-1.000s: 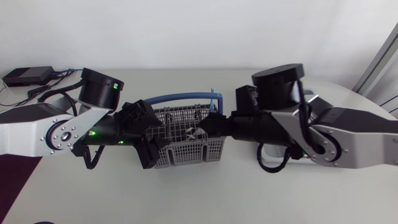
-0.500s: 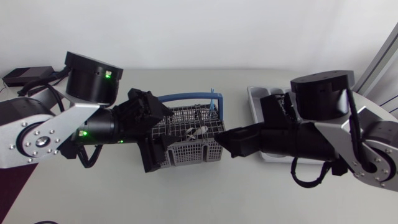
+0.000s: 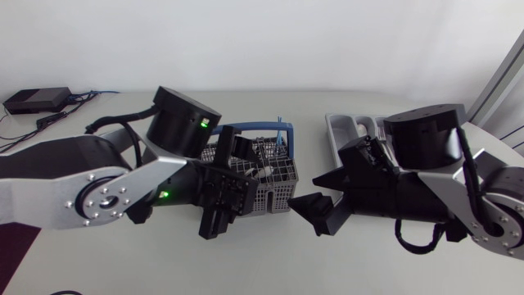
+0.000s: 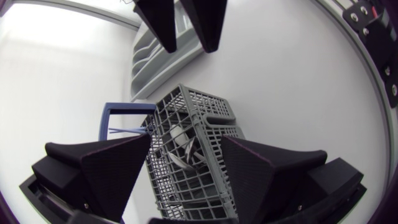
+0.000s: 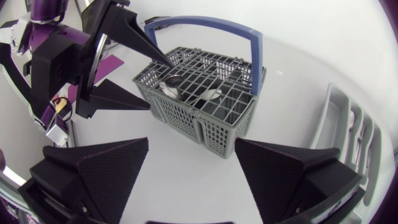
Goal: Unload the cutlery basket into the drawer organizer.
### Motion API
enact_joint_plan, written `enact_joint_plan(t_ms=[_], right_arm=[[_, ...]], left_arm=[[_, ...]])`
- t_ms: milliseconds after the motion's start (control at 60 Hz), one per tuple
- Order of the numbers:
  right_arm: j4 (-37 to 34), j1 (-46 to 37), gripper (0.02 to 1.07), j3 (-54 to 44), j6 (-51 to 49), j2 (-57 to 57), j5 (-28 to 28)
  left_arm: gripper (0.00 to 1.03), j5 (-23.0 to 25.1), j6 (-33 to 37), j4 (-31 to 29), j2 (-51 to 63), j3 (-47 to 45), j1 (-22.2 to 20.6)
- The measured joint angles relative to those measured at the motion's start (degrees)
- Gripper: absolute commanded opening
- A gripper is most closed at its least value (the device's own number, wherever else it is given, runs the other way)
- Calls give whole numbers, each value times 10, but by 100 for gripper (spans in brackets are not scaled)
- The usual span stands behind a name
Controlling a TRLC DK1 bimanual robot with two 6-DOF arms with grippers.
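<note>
Right arm [image 3: 426, 195] withdrew from basket [image 3: 275, 199]

1. Our left arm [image 3: 74, 192] has silver-grey links, black drum joints, a screw-ringed round plate and small green lights.
2. Our right arm [image 3: 483, 197] has matching shells and looped black cable.
3. Our jaws are matte black wedges.

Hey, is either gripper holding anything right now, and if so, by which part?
Nothing is held. The left gripper hangs open over one end of the cutlery basket without clamping it. The right gripper is open and empty, apart from the basket.
</note>
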Motion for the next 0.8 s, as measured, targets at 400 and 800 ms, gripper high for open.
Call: enact_joint_plan(t_ms=[400,800], right_arm=[[-2,0,102,-17,-16,-11,0],[-3,-1,102,-19,-16,-20,0]], left_arm=[[42,-77,122,22,58,17,-18],[12,-107,136,48,63,19,-19]])
